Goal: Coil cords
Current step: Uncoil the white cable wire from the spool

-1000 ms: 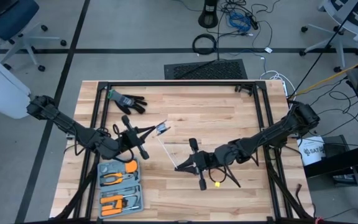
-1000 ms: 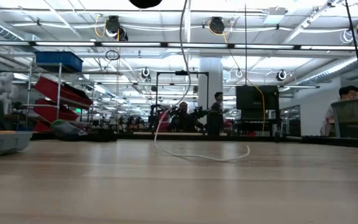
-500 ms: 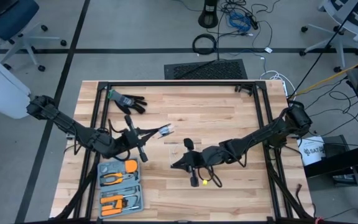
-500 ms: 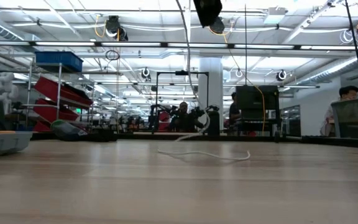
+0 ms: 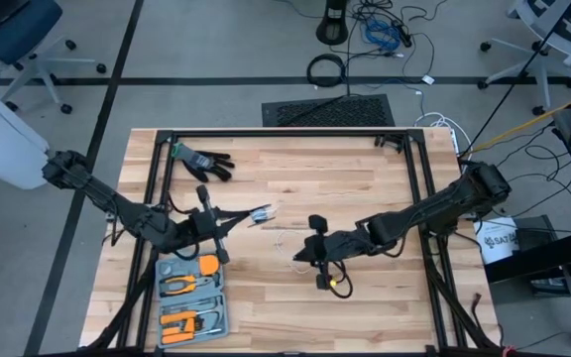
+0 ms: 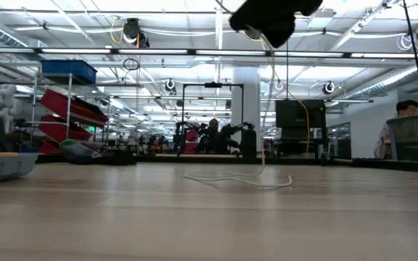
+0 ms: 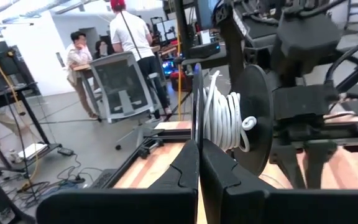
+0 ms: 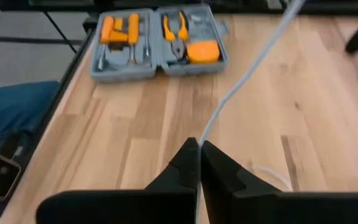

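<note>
A black spool point(image 7: 253, 112) wound with thin white cord point(image 7: 219, 118) is held above the table's middle by my left gripper point(image 5: 241, 217), which is shut on it. My right gripper point(image 5: 299, 256) is just right of the spool and is shut on the free cord point(image 8: 247, 68). From there the cord runs toward the spool point(image 5: 263, 211). In the low view a strand point(image 6: 263, 109) hangs down to a loose loop point(image 6: 238, 178) lying on the wood. That loop shows faintly in the high view point(image 5: 282, 238). My left gripper pinches the rim of the spool's far flange between its two fingers. The fingers come about level from the table's left side. The spool is lifted clear of the table and stands on edge, its axis level. My right gripper pinches a single strand of the white cord point(image 8: 205, 134) between its two fingers. The fingers point toward the table's left, slanting down. Beyond the fingers the cord runs fairly straight toward the spool.
A grey tool case with orange tools point(image 5: 191, 296) lies at the near left, also in the right wrist view point(image 8: 160, 37). A black glove point(image 5: 204, 161) lies at the far left. A black frame point(image 5: 285, 134) borders the table. People stand in the room behind.
My right gripper, still holding the cord, has gone a little toward the table's left edge. It has then come back toward the right and far edges. The hanging loop of cord has dropped, and more of it lies on the table. My left gripper has kept the spool nearly in place.
</note>
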